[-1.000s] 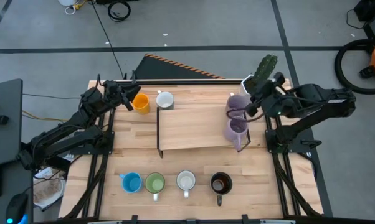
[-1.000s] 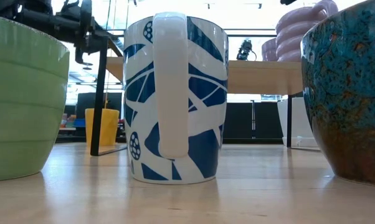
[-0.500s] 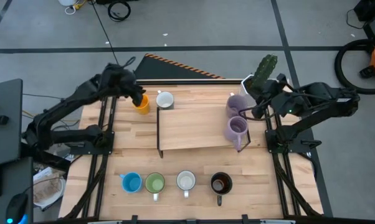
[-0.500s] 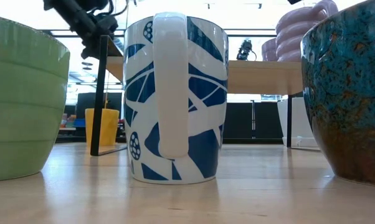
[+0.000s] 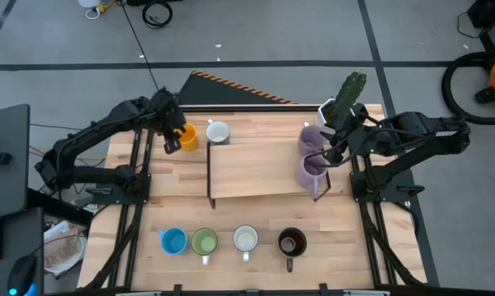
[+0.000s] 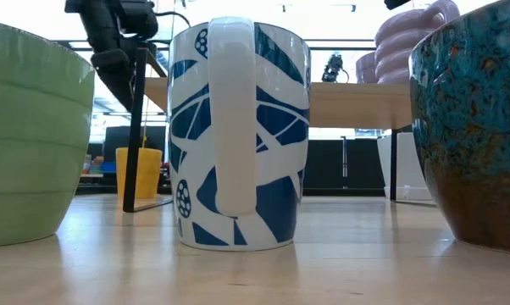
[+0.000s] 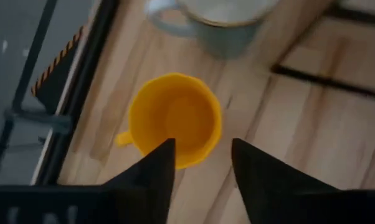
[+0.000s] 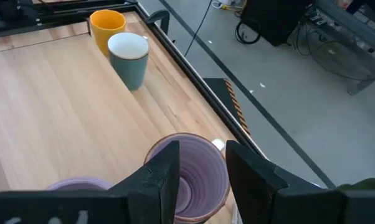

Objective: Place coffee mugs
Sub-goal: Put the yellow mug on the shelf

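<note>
1. Left gripper (image 5: 173,141) hangs over the orange mug (image 5: 186,136) at the table's (image 5: 264,218) ten o'clock corner; in its wrist view the fingers (image 7: 151,171) stand apart over the mug's rim with nothing between them.
2. Just at three o'clock of the orange mug sits a white mug (image 5: 218,132), beside the shelf's (image 5: 260,168) back corner.
3. Right gripper (image 5: 333,148) is at the shelf's two o'clock end, above the lilac mugs (image 5: 312,138); its jaws are parted, close to the rim of one lilac mug (image 8: 189,174), not clamped on it.
4. The second lilac mug (image 5: 311,170) sits just at six o'clock of the first.
5. Along the six o'clock edge, a row: blue mug (image 5: 173,242), green mug (image 5: 204,242), white mug (image 5: 246,239), dark brown mug (image 5: 291,242).
6. A cactus pot (image 5: 347,93) stands at the two o'clock corner.
</note>
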